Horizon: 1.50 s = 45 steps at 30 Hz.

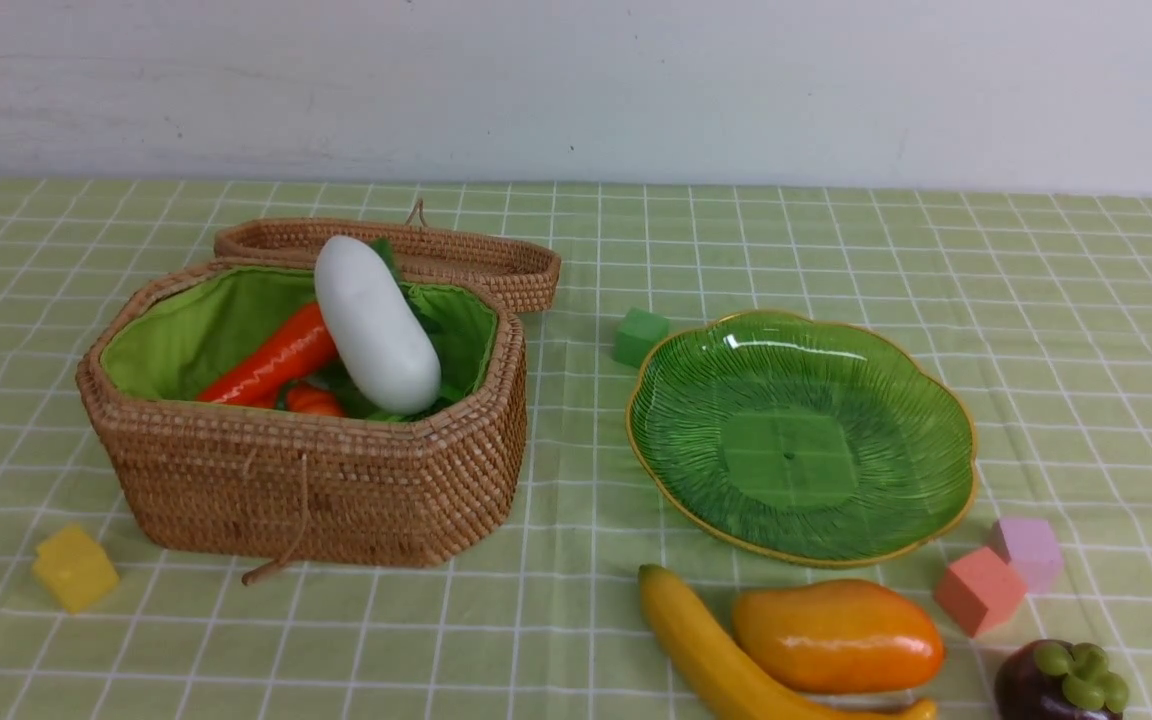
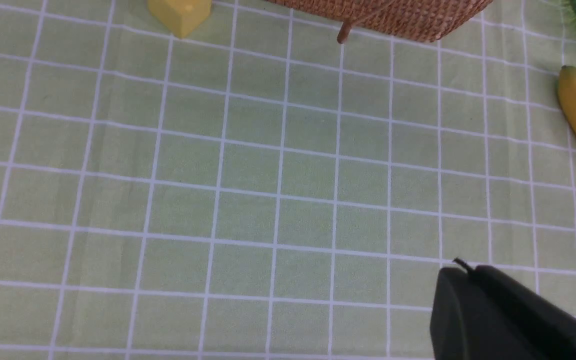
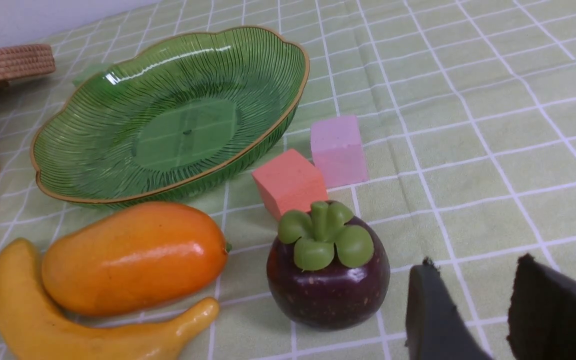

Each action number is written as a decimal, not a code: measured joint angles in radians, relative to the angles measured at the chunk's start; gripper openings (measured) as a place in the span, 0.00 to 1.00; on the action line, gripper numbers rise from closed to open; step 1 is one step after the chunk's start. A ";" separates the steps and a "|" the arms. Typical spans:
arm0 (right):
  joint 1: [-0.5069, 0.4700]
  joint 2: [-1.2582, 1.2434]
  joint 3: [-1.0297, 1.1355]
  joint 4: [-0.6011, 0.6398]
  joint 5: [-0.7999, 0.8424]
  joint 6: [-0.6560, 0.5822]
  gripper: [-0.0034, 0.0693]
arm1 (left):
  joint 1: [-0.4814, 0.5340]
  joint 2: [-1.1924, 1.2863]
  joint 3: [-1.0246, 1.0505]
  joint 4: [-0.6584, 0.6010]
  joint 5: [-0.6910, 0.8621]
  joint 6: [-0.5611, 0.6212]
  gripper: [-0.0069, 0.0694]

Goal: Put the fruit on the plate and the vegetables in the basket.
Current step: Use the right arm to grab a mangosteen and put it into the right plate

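A pale green tablecloth [image 1: 836, 250] with a white grid covers the whole surface. On the left stands the octagonal basket [image 1: 316, 490], tightly woven brown wicker lined with bright green cloth, its woven lid [image 1: 496, 270] thrown open behind it. A smooth white radish [image 1: 376, 325] leans tilted inside, its upper end rising above the rim. A glossy orange carrot [image 1: 271, 365] lies slanted just beside it. A smaller orange piece [image 1: 314, 400] below them is mostly hidden and cannot be identified.

To the right of the basket sits the plate [image 1: 796, 450], ribbed green glass with a scalloped gold rim; it holds no fruit. Near its front edge lie the curved yellow banana [image 1: 706, 650] and the plump orange mango [image 1: 836, 635], touching. The round dark purple mangosteen [image 1: 1061, 685] with its green cap stands farther right.

Matte foam cubes are scattered about:
- a green cube [image 1: 639, 335] sits behind the plate;
- a yellow cube [image 1: 74, 567] sits left of the basket;
- a coral cube [image 1: 978, 590] and a lilac cube [image 1: 1028, 550] touch between plate and mangosteen.

The left gripper [image 2: 460, 272] hangs over bare cloth with its dark fingers pressed together. The right gripper [image 3: 475, 265] is just beside the mangosteen, its jaws narrowly parted and holding nothing.
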 joint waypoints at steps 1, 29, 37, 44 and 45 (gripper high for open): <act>0.000 0.000 0.000 0.000 0.000 0.000 0.38 | 0.000 -0.005 0.000 -0.003 0.000 0.002 0.07; 0.000 0.000 0.000 0.000 0.000 0.000 0.38 | 0.005 -0.108 0.016 0.044 -0.040 0.055 0.08; 0.000 0.000 0.000 0.000 0.000 0.000 0.38 | 0.193 -0.378 0.251 0.120 -0.404 0.214 0.09; 0.000 0.000 0.000 0.000 0.000 0.000 0.38 | 0.324 -0.531 0.681 0.122 -0.811 0.243 0.10; 0.000 0.000 0.000 0.000 0.000 0.000 0.38 | 0.325 -0.531 0.747 0.119 -0.847 0.243 0.10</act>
